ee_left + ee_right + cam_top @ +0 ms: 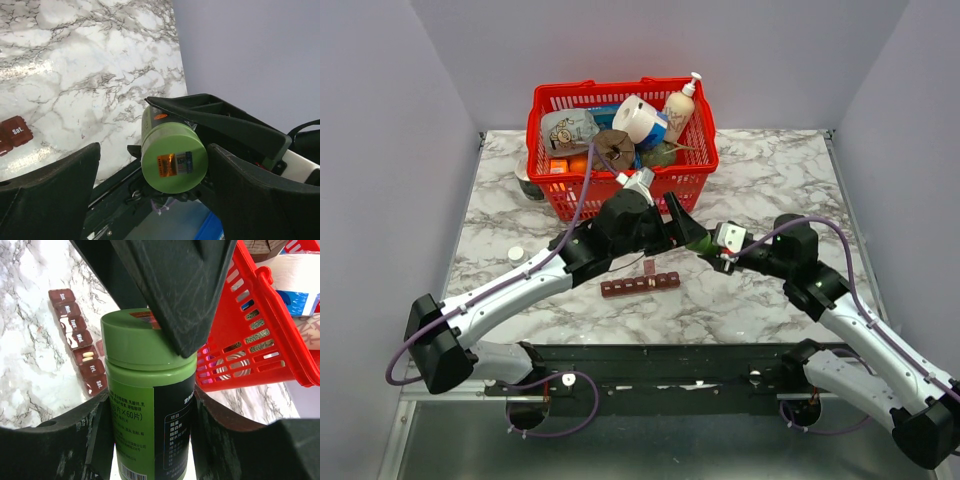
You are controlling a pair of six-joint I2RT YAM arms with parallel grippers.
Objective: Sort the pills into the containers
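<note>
The dark red pill organizer (640, 284) lies on the marble in front of both grippers. In the right wrist view (79, 340) one compartment stands open with two pale pills (87, 356) inside. My right gripper (150, 405) is shut on a green pill bottle (147, 415) and holds it above the table (705, 243). The bottle's green cap (174, 157) faces my left gripper (155, 165), which is open with a finger on each side of the cap and a gap to only one. In the top view the left gripper (678, 222) meets the bottle (698, 242) just behind the organizer.
A red mesh basket (548, 185) full of groceries stands right behind the grippers and also shows in the right wrist view (250, 325). A small white cap (516, 253) lies on the marble at the left. Purple walls close in three sides.
</note>
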